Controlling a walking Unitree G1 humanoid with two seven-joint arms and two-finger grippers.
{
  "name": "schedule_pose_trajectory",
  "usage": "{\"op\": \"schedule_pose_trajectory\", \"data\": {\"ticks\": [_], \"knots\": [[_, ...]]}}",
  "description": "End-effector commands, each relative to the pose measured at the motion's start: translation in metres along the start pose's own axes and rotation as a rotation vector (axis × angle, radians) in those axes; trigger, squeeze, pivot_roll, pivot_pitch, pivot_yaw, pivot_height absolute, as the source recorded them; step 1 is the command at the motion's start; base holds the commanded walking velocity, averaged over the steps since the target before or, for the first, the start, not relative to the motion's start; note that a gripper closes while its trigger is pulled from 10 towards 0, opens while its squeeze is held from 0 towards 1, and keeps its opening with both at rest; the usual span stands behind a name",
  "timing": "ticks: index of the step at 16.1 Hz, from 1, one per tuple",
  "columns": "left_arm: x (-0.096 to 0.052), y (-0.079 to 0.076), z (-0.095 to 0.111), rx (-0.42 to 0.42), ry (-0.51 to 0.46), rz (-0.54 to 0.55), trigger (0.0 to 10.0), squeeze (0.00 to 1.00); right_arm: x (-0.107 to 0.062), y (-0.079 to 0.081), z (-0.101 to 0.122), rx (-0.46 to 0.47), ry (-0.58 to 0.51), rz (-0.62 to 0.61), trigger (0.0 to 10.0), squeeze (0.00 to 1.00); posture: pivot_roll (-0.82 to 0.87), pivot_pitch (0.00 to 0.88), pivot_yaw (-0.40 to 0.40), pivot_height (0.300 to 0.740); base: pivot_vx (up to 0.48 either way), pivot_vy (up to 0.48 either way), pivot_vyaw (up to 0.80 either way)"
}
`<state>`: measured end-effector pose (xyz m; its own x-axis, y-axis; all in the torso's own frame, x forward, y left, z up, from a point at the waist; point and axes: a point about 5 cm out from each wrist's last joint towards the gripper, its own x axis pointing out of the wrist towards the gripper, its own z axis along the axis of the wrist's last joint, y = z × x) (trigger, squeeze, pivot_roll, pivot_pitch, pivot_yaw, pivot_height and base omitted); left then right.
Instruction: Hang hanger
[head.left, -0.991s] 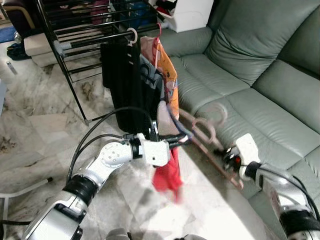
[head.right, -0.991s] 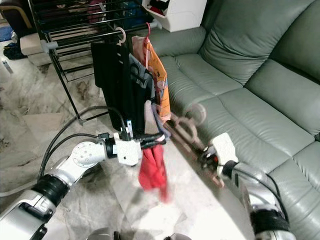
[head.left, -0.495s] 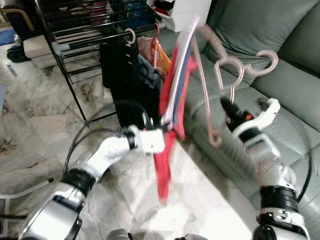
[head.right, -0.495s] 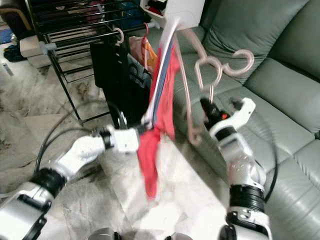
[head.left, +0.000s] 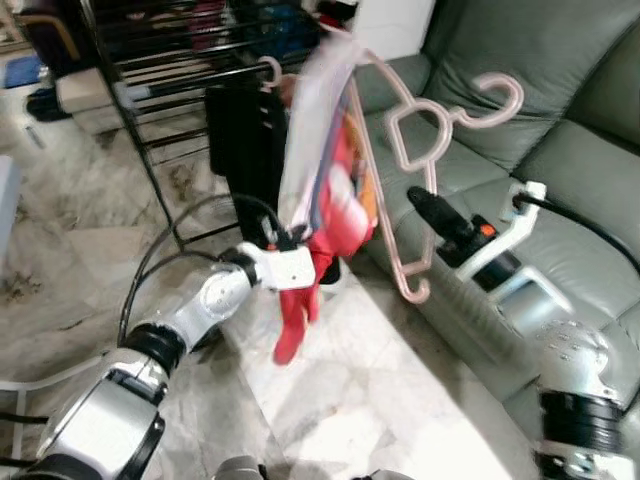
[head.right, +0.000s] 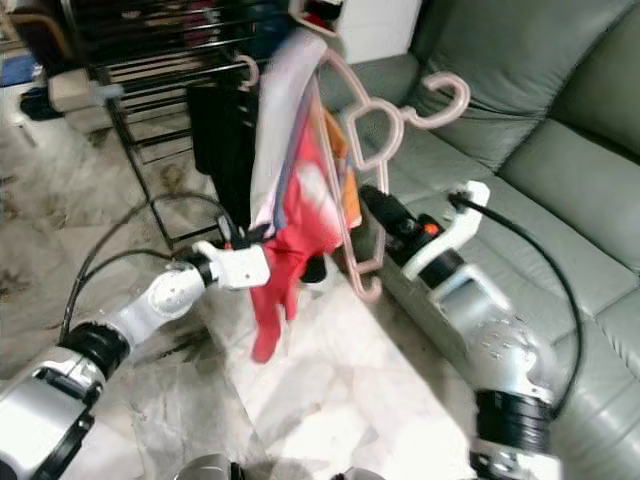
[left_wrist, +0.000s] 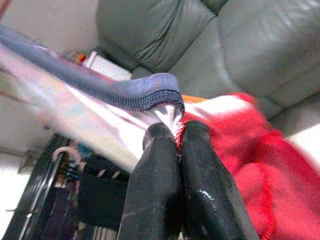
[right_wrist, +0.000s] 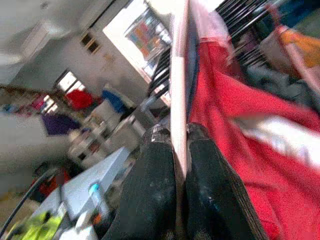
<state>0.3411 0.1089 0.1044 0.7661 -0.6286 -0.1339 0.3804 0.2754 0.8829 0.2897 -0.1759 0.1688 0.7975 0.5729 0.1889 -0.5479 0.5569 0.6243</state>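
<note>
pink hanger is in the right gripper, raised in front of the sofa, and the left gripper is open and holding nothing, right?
Not quite. The left gripper is not open: the left wrist view shows its fingers shut on the red garment. The rest holds: the right gripper clamps the pink hanger, raised in front of the sofa.

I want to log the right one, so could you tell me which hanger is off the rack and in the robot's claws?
The large pink hanger, held by the right claw above the sofa; the others hook on the drying rack.
</note>
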Motion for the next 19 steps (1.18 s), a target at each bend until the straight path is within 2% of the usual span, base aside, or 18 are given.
{"op": "schedule_pose_trajectory", "data": {"ticks": [1,2,3,4,6,7,9,11,12,14,15,19], "knots": [[0.000,0.001,-0.004,0.026,0.024,0.014,10.0,0.00,0.003,0.002,0.012,-0.045,-0.063,-0.036,10.0,0.00,-0.11,0.000,-0.007,0.740,0.000,0.000,0.00],[0.000,0.002,-0.006,0.034,0.031,0.028,10.0,0.00,-0.001,-0.006,0.006,-0.067,-0.016,-0.071,10.0,0.00,-0.11,0.000,-0.009,0.740,0.000,0.000,0.00],[0.000,0.003,-0.006,0.038,0.035,0.038,10.0,0.00,-0.006,0.000,-0.003,-0.162,0.059,-0.006,10.0,0.00,-0.11,0.000,-0.009,0.740,0.000,0.000,0.00],[-0.001,0.005,-0.009,0.043,0.043,0.044,10.0,0.00,-0.011,-0.011,-0.007,-0.178,0.087,-0.086,10.0,0.00,-0.11,0.000,-0.009,0.740,0.000,0.000,0.00],[-0.003,0.009,-0.013,0.057,0.055,0.062,10.0,0.00,-0.019,-0.021,-0.003,-0.183,0.056,-0.155,10.0,0.00,-0.10,0.000,-0.010,0.740,0.000,0.000,0.00],[-0.007,0.012,-0.019,0.053,0.082,0.073,10.0,0.00,-0.026,-0.033,0.002,-0.201,0.043,-0.235,10.0,0.00,-0.10,0.000,-0.010,0.740,0.000,0.000,0.00],[-0.010,0.022,-0.027,0.065,0.116,0.106,10.0,0.00,-0.037,-0.037,-0.003,-0.302,0.131,-0.231,10.0,0.00,-0.11,0.000,-0.009,0.740,0.000,0.000,0.00],[-0.015,0.041,-0.034,0.088,0.143,0.176,10.0,0.00,-0.055,-0.046,-0.012,-0.415,0.268,-0.255,10.0,0.00,-0.11,0.000,-0.009,0.740,0.000,0.000,0.00],[-0.018,0.052,-0.036,0.097,0.144,0.217,10.0,0.00,-0.066,-0.050,-0.016,-0.440,0.322,-0.261,10.0,0.00,-0.11,0.000,-0.008,0.740,0.000,0.000,0.00],[-0.019,0.060,-0.035,0.105,0.124,0.237,10.0,0.00,-0.078,-0.051,-0.024,-0.426,0.394,-0.242,10.0,0.00,-0.11,0.000,-0.005,0.740,0.000,0.000,0.00],[-0.018,0.063,-0.032,0.108,0.094,0.235,10.0,0.00,-0.090,-0.052,-0.036,-0.428,0.484,-0.211,10.0,0.00,-0.11,0.000,-0.005,0.740,0.000,0.000,0.00],[-0.014,0.062,-0.026,0.099,0.049,0.200,10.0,0.00,-0.096,-0.046,-0.051,-0.393,0.569,-0.122,10.0,0.00,-0.11,0.000,0.001,0.740,0.000,0.000,0.00]]}}
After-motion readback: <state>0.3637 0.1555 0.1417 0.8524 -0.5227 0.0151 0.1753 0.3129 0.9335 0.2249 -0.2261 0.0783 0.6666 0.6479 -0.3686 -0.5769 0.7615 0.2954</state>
